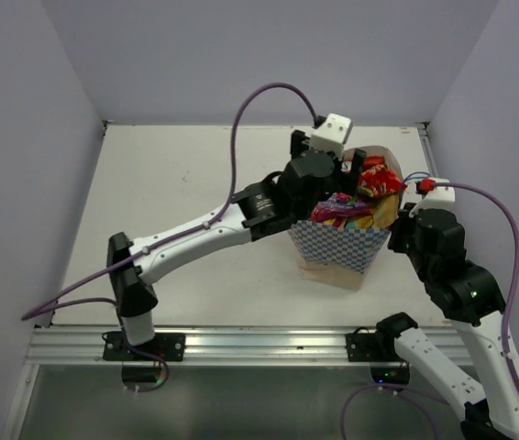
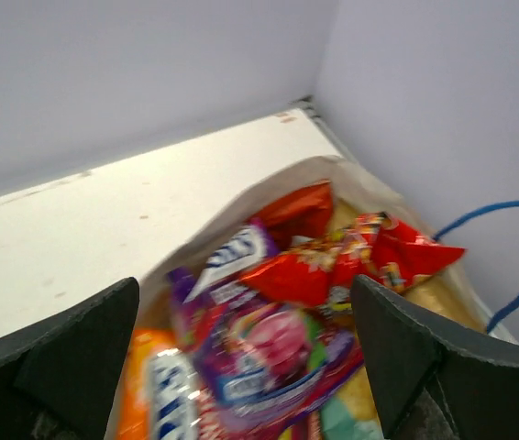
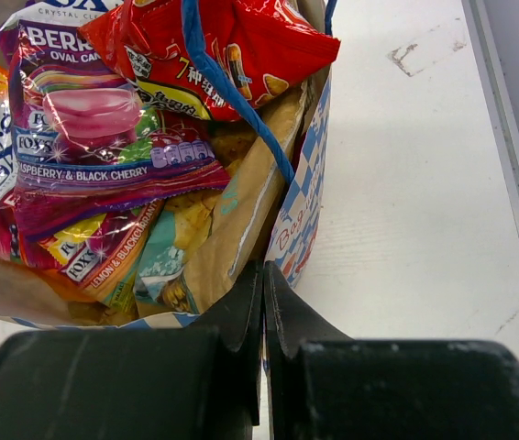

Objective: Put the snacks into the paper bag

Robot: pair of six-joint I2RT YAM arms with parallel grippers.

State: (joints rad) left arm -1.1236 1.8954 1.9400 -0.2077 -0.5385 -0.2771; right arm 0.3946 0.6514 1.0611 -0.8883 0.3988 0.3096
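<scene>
L-wrist view blurry; lower snacks (image 3: 163,252) buried; paper bag (image 1: 337,249) mouth partly behind L arm (image 1: 195,234).

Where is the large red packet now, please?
Top view: the large red packet lies uppermost inside the paper bag, toward its far right corner.

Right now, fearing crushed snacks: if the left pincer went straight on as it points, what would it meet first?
Likely the purple Fox's candy packet, on top in the paper bag; depth is unclear.
</scene>
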